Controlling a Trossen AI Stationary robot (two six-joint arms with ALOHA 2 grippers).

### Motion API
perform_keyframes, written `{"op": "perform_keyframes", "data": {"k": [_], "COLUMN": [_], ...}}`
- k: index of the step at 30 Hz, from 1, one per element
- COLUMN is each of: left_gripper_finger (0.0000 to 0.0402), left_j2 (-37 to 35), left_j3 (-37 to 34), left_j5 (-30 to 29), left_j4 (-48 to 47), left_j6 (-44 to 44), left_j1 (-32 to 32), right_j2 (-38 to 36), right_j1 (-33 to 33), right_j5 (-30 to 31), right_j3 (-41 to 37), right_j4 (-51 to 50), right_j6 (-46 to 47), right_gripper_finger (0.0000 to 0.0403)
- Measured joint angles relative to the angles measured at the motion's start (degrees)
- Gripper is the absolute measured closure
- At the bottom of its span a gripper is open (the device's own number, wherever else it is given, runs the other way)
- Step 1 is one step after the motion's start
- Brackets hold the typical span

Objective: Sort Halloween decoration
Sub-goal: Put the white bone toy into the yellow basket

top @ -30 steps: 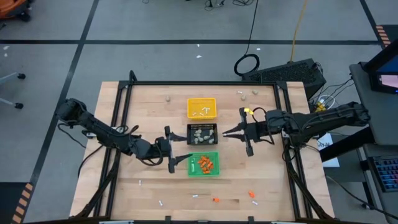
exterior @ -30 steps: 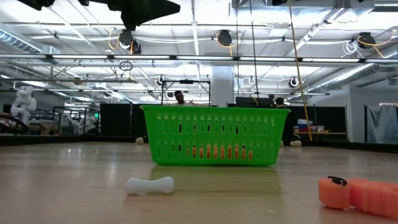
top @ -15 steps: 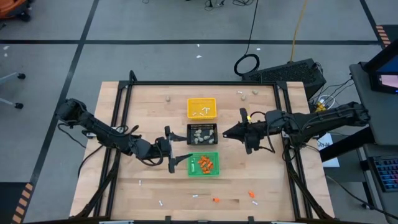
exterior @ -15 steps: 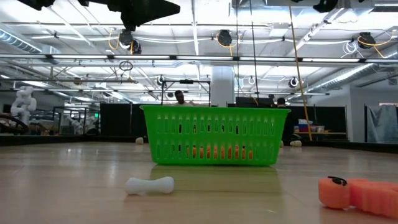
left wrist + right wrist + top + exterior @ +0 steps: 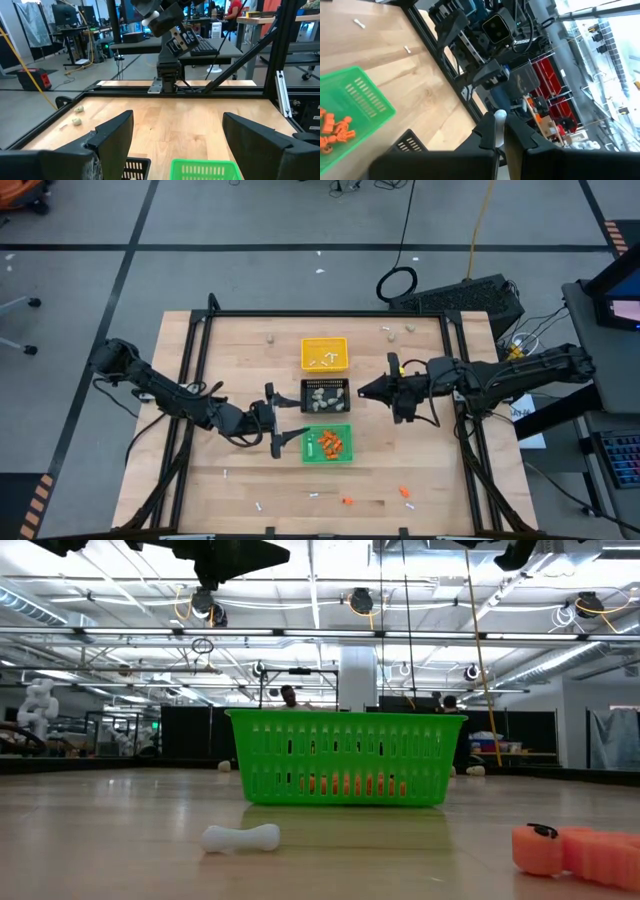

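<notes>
The right tool pinches a thin white stick beside the black tray (left tool gapes empty).

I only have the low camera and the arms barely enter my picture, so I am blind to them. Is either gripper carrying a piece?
Observer: Yes. The right gripper is shut on a thin white stick.
Operator: Where is it over the table?
Observer: It hangs just off the black tray, on the right arm's side.
Operator: And the left one?
Observer: The left gripper is open with nothing between its fingers, beside the green tray.
</notes>
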Motion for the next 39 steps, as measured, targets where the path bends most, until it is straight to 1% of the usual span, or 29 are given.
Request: {"op": "perform_keyframes", "data": {"k": [5,10,13,16,19,23,26,29,32,37,39], "left_gripper_finger": [0.0096,0.0096,0.0096,0.0096,0.0096,0.0096,0.0096,0.0096,0.0096,0.0096,0.0096], "left_j2": [0.00,0.02,0.02,0.02,0.02,0.02,0.02,0.02,0.02,0.02,0.02], "left_j3": [0.01,0.02,0.02,0.02,0.02,0.02,0.02,0.02,0.04,0.04,0.04], "left_j5": [0.02,0.02,0.02,0.04,0.04,0.04,0.04,0.04,0.04,0.04,0.04], "left_j4": [-0.77,-1.07,-1.07,-1.07,-1.07,-1.09,-1.22,-1.32,-1.51,-3.04,-3.03], "left_j6": [0.00,-0.02,-0.02,0.00,-0.01,-0.02,-0.02,-0.48,-0.88,-0.93,-0.92], "left_j1": [0.00,0.00,0.00,0.02,0.00,0.00,0.00,-0.04,-0.04,-0.04,-0.04], "right_j2": [0.00,0.00,0.07,1.22,3.82,10.43,15.97,21.04,25.23,31.98,34.87], "right_j1": [-0.01,-0.01,-0.07,-0.75,-2.19,-5.37,-8.93,-13.28,-17.49,-24.03,-26.05], "right_j5": [0.00,0.00,-0.01,-0.04,-0.02,-0.03,-0.13,-0.22,-1.02,-7.98,-9.58], "right_j3": [0.00,0.00,0.00,0.00,0.00,0.00,0.05,2.31,7.00,17.55,21.86], "right_j4": [0.00,-0.02,-0.02,0.05,0.99,4.88,7.62,5.34,0.64,-11.24,-16.01], "right_j6": [4.11,10.51,15.96,24.98,36.48,52.09,58.90,62.17,62.58,60.28,58.89], "right_gripper_finger": [0.0403,0.0403,0.0403,0.0403,0.0403,0.0403,0.0403,0.0403,0.0403,0.0403,0.0403]}}
